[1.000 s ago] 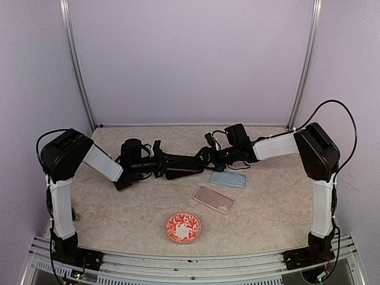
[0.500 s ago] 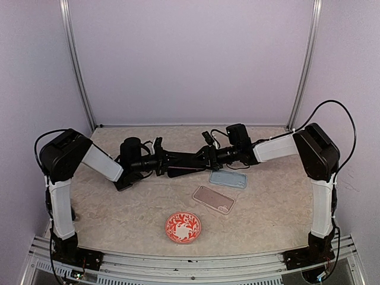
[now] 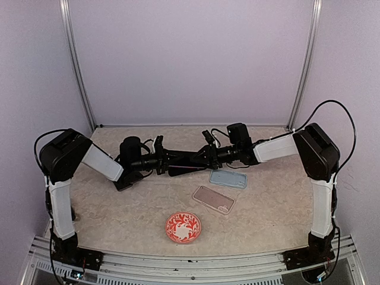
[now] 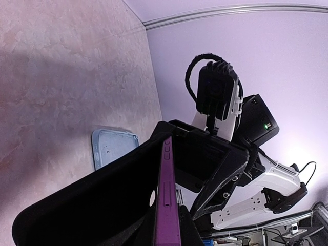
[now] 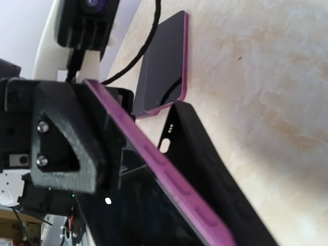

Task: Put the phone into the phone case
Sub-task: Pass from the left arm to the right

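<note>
The left gripper (image 3: pixel 169 161) is clamped shut on one end of the phone (image 4: pixel 166 205), which hangs off the table (image 3: pixel 267 208), midway between the arms. The black case (image 5: pixel 210 164) lies along one face of the phone, close at one end and standing off at the other, so I judge it not seated. The right gripper (image 3: pixel 202 159) has its jaws around the far end of both. I cannot tell whether they press.

What could go wrong:
- The left pinch holds only the phone's end, so a push from the right could lever the phone out and drop it.
- If the right jaws bite while case and phone sit askew, the rim may ride over the phone's edge instead of snapping round it, or the case may spring away.
- Two arms on one stiff thing could twist it between them.

Count, left to right:
- Two dark phones (image 5: pixel 161 66), one overlapping the other, on the table by the left arm.
- One held phone.
- One black case.
- One plate (image 3: pixel 183 227).
- One pink slab (image 3: pixel 214 199); I cannot tell whether it is a phone or a case.
- One blue case (image 3: pixel 228 179).
- Two grippers.
</note>
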